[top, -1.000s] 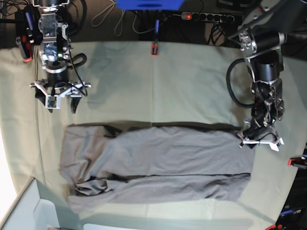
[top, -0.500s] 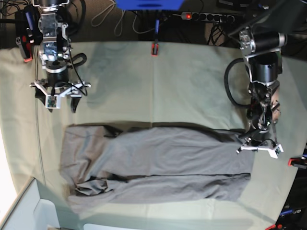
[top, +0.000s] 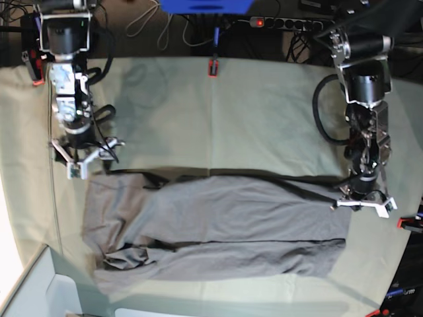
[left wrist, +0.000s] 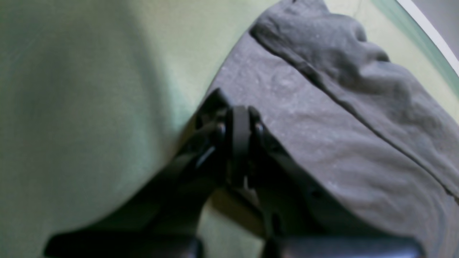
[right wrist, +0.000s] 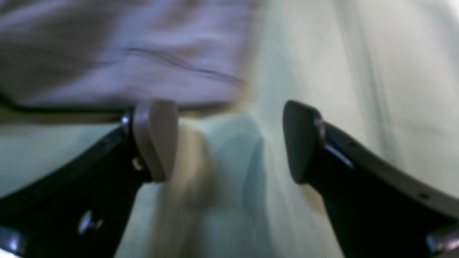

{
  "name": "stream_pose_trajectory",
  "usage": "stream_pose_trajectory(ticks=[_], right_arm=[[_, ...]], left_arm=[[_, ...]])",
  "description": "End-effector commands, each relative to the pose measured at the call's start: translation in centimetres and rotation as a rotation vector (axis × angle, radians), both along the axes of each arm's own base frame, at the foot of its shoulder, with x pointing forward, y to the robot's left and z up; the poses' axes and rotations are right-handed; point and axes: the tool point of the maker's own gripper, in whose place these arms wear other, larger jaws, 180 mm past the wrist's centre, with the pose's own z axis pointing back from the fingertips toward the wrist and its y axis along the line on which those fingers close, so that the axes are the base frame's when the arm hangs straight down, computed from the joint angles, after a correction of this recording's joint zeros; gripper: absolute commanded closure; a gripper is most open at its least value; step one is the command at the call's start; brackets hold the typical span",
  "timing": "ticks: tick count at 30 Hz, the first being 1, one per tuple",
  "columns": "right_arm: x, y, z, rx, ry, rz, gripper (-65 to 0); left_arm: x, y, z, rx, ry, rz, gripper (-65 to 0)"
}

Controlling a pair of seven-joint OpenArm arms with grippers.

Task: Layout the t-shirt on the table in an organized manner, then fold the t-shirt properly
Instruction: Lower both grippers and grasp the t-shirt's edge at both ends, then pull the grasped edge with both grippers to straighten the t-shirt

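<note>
Soft, light, limp cloth; best pinched at corners and hems. Dark grey t-shirt (top: 218,228) spread lengthwise across the near half of the worktop (top: 264,112), bunched at 8 o'clock. Left hand (top: 361,200) pinched shut on the shirt's edge at 3 o'clock. Right hand (top: 86,162) spread open, empty, at 10 o'clock.

The far half of the table (top: 264,112) lies bare from edge to edge, giving a gripper open passage there. The t-shirt (top: 218,228) spans the near half, leaving narrow bare strips along the near edge and both side edges. A red clip (top: 212,67) stands at the far edge's middle, another red clip (top: 410,224) at the right edge. A white box (top: 39,290) blocks the near left corner.
</note>
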Motion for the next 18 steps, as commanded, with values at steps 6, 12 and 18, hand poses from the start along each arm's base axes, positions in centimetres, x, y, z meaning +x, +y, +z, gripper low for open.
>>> stream_pose_trajectory(ticks=[6, 12, 18], right_arm=[[2.9, 0.2, 0.3, 0.043, -0.011, 0.024, -46.0], [4.0, 0.1, -0.4, 0.061, 0.017, 0.01, -45.7], [3.8, 1.5, -0.6, 0.103, 0.026, 0.071, -30.6]], left_arm=[[1.3, 0.8, 2.3, 0.026, -0.064, 0.009, -0.2], [1.2, 0.9, 2.2, 0.03, -0.061, 0.008, -0.2], [1.2, 0.8, 2.2, 0.033, -0.06, 0.006, -0.2]])
